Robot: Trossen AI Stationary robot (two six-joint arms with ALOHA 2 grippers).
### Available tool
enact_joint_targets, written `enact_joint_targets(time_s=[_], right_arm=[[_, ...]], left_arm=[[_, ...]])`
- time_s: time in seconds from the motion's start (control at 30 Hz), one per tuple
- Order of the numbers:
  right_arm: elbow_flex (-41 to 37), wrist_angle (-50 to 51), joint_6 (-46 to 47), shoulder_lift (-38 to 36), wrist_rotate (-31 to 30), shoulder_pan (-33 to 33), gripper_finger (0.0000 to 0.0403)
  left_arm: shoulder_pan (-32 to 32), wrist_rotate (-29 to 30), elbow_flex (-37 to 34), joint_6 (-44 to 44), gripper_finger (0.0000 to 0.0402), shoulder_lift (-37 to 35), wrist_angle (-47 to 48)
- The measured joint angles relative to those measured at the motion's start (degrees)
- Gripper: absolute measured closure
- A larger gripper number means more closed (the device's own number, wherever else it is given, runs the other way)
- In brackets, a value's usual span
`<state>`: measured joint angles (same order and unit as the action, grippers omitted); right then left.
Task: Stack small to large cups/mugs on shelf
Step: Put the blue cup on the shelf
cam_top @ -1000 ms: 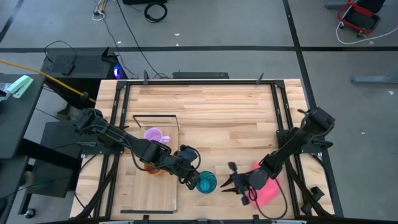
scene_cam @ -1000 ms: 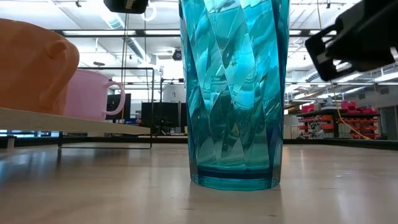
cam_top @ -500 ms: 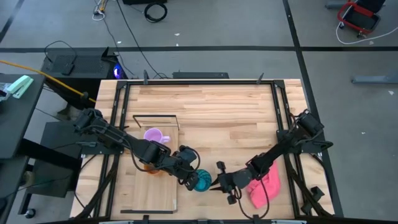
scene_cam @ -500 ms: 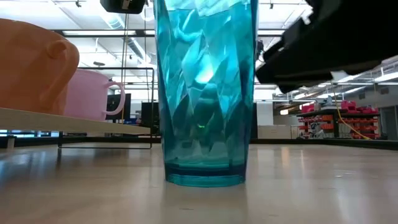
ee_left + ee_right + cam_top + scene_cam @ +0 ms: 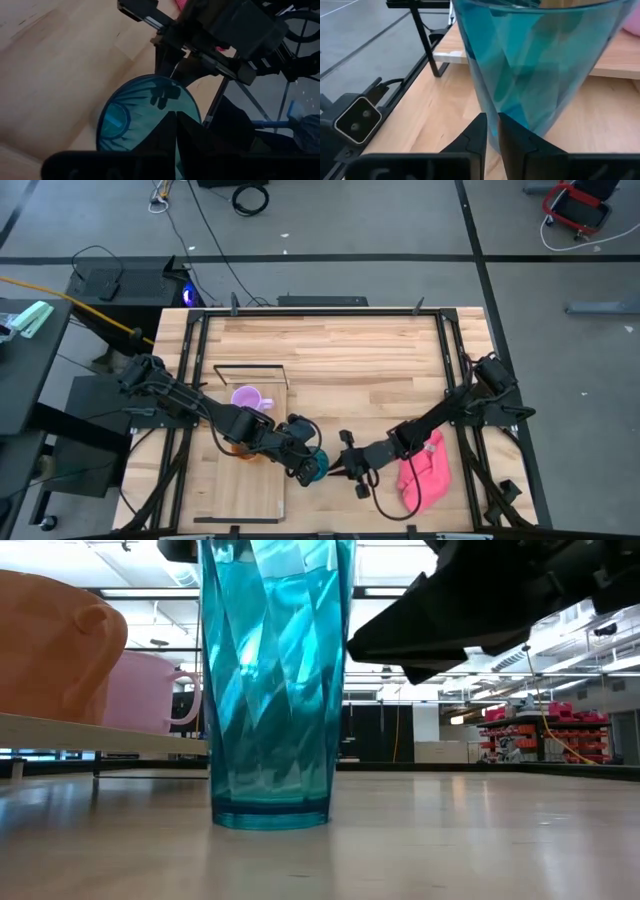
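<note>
Three vessels in view: a teal cup (image 5: 312, 467) upright on the bare wooden surface (image 5: 350, 360), near edge, just right of the shelf (image 5: 245, 470); a lilac mug (image 5: 248, 398) on the shelf, toward its far end beside the black wire frame (image 5: 250, 367); an orange mug (image 5: 240, 448) also on the shelf, nearer than the lilac one and mostly hidden under the left arm in the high view; the low view shows the orange mug (image 5: 55, 650) and lilac mug (image 5: 150, 690) raised on the shelf board (image 5: 100, 735) to the left of the teal cup (image 5: 272, 690), whose base rests flat on the surface.

Left gripper (image 5: 305, 465) reaches in from the left across the shelf, over the cup's rim; its fingers are together, tips above the cup's open mouth in the left wrist view (image 5: 145, 120); whether they pinch the rim, cannot tell.

Right gripper (image 5: 343, 463) comes in low from the right, just beside the cup's right wall; right wrist view shows its fingers (image 5: 477, 135) nearly together, a narrow gap between them, pointed at the cup's lower side (image 5: 530, 70), not wrapped around it; contact cannot be told.

Pink cloth (image 5: 422, 475) lies crumpled on the surface to the right, partly under the right arm.
</note>
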<state>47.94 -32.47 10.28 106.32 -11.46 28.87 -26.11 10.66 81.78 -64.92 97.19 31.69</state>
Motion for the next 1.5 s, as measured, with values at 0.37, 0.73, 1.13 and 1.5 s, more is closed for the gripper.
enact_joint_targets(time_s=[0.37, 0.73, 1.13, 1.5], right_arm=[[0.0, 0.2, 0.0, 0.0, 0.0, -0.4, 0.0352], [0.0, 4.2, 2.2, -1.1, 2.1, 0.0, 0.0352], [0.0, 15.5, 2.1, -10.1, 2.2, 1.4, 0.0352], [0.0, 26.7, 3.5, -15.4, 0.8, 2.5, 0.0352]], left_arm=[[0.6, 0.0, 0.0, 5.6, 0.0384, -0.1, 0.0], [1.3, 1.5, 0.5, 3.1, 0.0392, -2.9, 5.8], [1.6, 10.1, 19.0, 0.9, 0.0394, -0.2, 30.3], [2.9, 2.6, 36.6, 2.4, 0.0391, 14.4, 44.6]])
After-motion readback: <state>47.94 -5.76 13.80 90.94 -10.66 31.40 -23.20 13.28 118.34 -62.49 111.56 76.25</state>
